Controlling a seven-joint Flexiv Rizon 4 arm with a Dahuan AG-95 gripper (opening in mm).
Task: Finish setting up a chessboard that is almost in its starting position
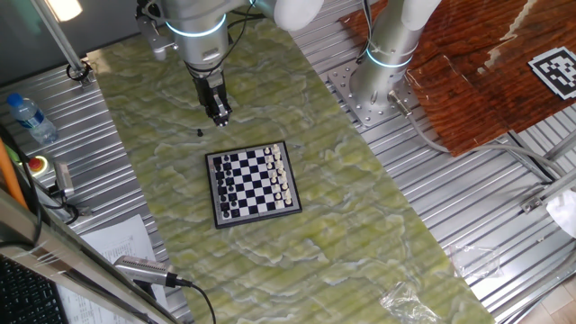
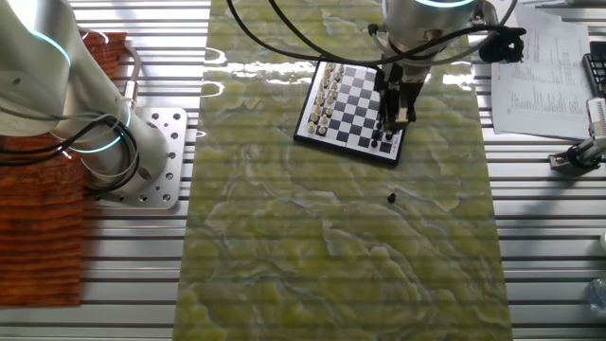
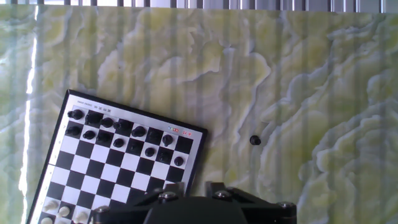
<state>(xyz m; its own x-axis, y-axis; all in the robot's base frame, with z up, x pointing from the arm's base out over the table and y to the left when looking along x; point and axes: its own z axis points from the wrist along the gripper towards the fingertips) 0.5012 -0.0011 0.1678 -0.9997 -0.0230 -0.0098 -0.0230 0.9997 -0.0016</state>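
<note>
The small chessboard [image 1: 211, 191] lies in the middle of the green marbled cloth, with black pieces [image 1: 226, 184] along its left side and white pieces [image 1: 283, 175] along its right. It also shows in the other fixed view [image 2: 341, 152] and at the lower left of the hand view [image 3: 124, 112]. One tiny black piece [image 1: 199, 132] stands alone on the cloth beside the board's black side; it also shows in the other fixed view [image 2: 391, 198] and the hand view [image 3: 255, 140]. My gripper [image 1: 220, 117] hangs above the cloth between the board and the loose piece, its fingers slightly apart and empty [image 2: 398, 121].
A second arm's base [image 1: 378, 85] stands on the metal table at the far right beside a rust-coloured cloth [image 1: 468, 81] with a code tag [image 1: 556, 70]. A water bottle [image 1: 29, 119], a red button [image 1: 37, 165] and papers [image 1: 117, 243] lie to the left.
</note>
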